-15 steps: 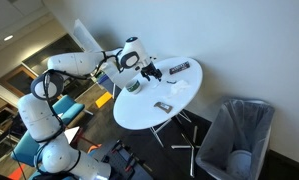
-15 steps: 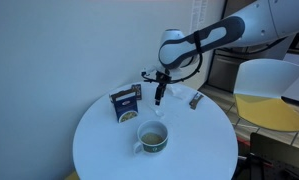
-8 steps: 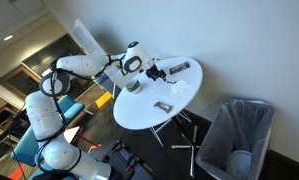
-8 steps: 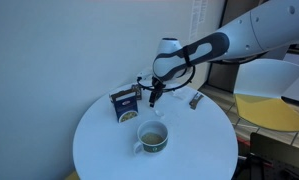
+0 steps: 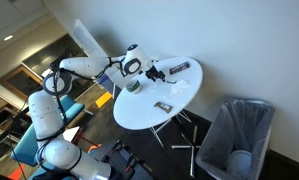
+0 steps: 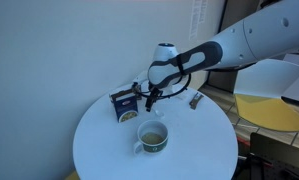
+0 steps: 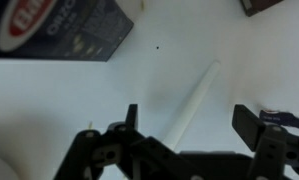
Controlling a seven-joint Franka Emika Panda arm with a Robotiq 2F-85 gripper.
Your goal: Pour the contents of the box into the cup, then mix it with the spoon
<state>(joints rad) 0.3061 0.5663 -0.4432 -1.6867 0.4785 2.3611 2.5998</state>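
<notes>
Wrist view, pincer (image 7: 189, 122) spread wide, above spoon (image 7: 202, 86)

One white arm (image 5: 81, 66), elbow folded back above the base (image 5: 51, 150), upper links stacked upright, forearm reaching out roughly level. In an exterior view the forearm (image 6: 244, 38) slants down from the upper corner to a round white wrist (image 6: 165, 52). The wrist is bent so the black gripper (image 6: 149, 97) points down and slightly tilted. Gripper (image 5: 146, 72) sits low at the arm's far end. In the wrist view the gripper (image 7: 187, 118) shows at the bottom edge with dark fingers (image 7: 130, 117) spread wide, jaws open, tips level.
</notes>
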